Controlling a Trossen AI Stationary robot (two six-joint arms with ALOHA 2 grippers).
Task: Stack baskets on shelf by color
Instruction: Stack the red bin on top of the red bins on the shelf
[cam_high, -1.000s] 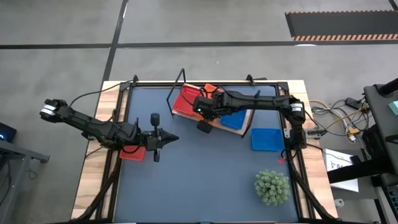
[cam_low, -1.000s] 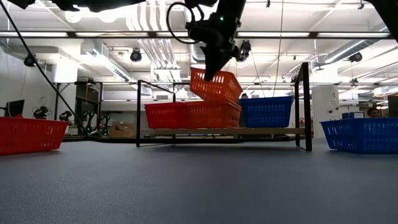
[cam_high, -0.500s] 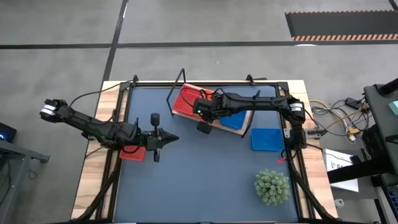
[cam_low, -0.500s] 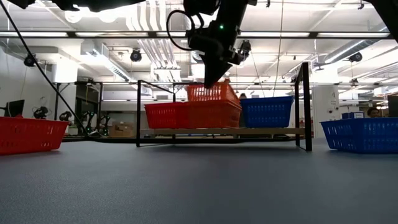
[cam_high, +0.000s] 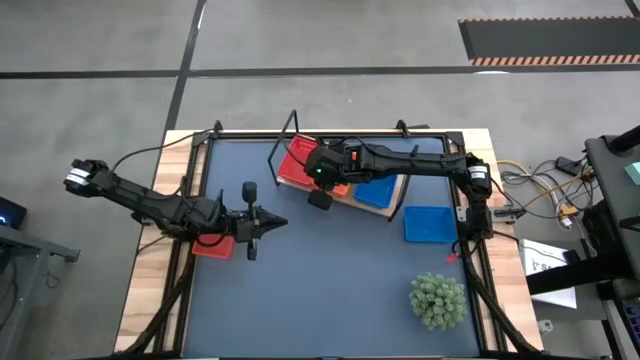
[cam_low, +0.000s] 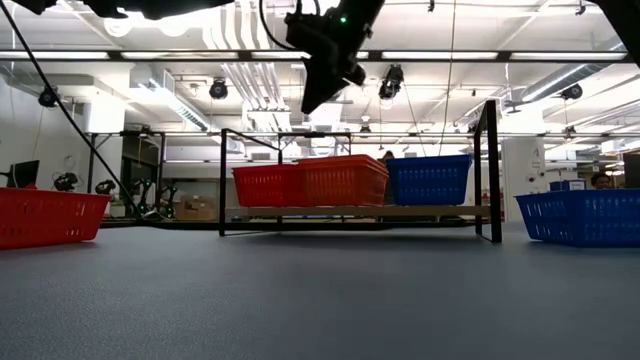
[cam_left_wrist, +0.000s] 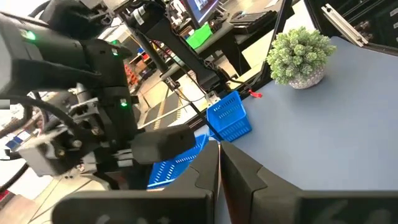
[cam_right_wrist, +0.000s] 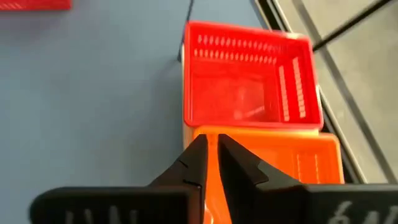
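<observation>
On the wooden shelf stand a red basket, an orange basket beside it, and a blue basket. My right gripper hangs above the orange basket's near edge, slanting down. Its fingers are a narrow gap apart and hold nothing. In the low view it is well clear of the baskets. Another blue basket sits on the table at the right. A second red basket lies under my left arm. My left gripper hovers shut and level over the table's left middle.
A green spiky plant stands near the table's front right corner. The shelf's black wire end frames rise at both ends of the board. Bare blue tabletop lies between the arms and the near edge.
My right gripper held an orange basket tilted above the orange one on the shelf, set it down into that basket and let go. It has since risen and tipped less steeply. The basket now sits level, nested in the stack.
</observation>
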